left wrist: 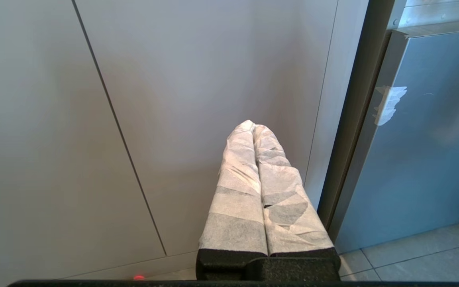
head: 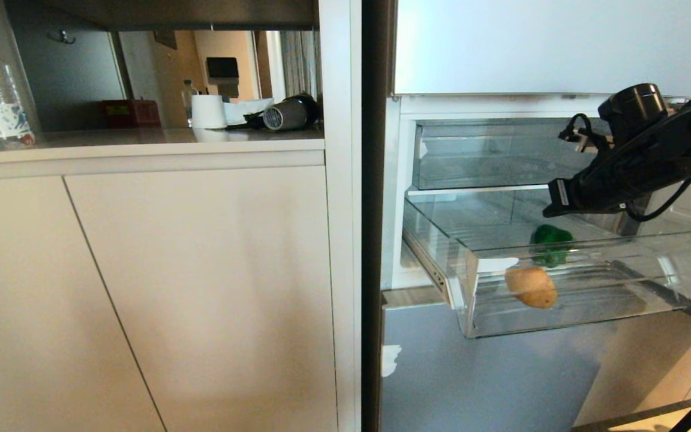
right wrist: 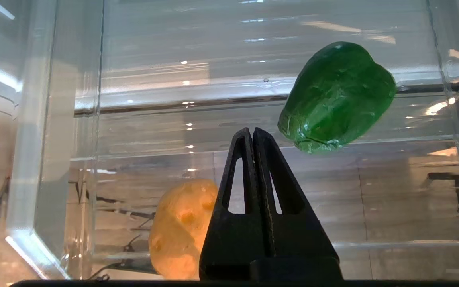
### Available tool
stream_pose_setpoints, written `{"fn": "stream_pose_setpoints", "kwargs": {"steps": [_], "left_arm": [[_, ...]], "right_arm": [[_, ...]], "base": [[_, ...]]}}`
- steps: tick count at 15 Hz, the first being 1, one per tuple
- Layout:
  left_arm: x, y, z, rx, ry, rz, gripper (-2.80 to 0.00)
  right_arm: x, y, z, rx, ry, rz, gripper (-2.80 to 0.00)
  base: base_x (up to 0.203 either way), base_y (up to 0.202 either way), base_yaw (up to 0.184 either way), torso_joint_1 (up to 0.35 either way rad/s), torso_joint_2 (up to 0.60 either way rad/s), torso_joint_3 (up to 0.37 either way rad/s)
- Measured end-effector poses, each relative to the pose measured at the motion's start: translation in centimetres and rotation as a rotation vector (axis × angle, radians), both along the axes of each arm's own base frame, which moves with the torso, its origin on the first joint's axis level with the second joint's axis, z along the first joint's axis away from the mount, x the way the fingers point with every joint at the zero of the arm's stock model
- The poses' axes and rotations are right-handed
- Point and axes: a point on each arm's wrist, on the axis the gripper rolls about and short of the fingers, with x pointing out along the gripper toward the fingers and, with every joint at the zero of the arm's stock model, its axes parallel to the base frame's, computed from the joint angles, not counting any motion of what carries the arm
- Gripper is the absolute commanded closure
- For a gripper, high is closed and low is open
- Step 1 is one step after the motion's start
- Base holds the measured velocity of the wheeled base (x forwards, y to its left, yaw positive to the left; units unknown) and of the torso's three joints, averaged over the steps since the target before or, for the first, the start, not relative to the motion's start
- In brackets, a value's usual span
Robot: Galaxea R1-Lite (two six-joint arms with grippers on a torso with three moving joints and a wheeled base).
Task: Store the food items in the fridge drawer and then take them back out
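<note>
You have two food items in the fridge drawer (head: pixel 621 300): one potato (head: pixel 532 287) near its front wall, one bell pepper (head: pixel 551 245) behind it. Your right hand (right wrist: pixel 253 133) hovers above the drawer, closed and empty; your left hand (left wrist: pixel 253 126) is closed too.

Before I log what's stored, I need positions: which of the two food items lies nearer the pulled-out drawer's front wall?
The potato: tan-brown, lying just behind the fridge drawer's front wall. The green bell pepper sits farther back.
</note>
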Motion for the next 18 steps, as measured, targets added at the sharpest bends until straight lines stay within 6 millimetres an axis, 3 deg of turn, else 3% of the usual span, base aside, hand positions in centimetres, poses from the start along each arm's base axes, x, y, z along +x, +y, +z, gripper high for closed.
{"fn": "stream_pose_setpoints", "kwargs": {"steps": [4, 13, 18], "left_arm": [[0.0, 0.0, 0.0, 0.000, -0.001, 0.000, 0.00], [0.0, 0.0, 0.0, 0.000, -0.001, 0.000, 0.00], [0.0, 0.0, 0.0, 0.000, 0.000, 0.000, 0.00]], "right_arm": [[-1.6, -0.1, 1.5, -0.014, -0.030, 0.007, 0.00], [-7.4, -0.1, 1.2, -0.054, 0.008, 0.064, 0.00], [-9.3, -0.5, 1.4, -0.039, -0.045, 0.068, 0.00]], "base": [[0.000, 0.000, 0.000, 0.000, 0.00, 0.000], [0.000, 0.000, 0.000, 0.000, 0.00, 0.000], [0.000, 0.000, 0.000, 0.026, -0.08, -0.061]]}}
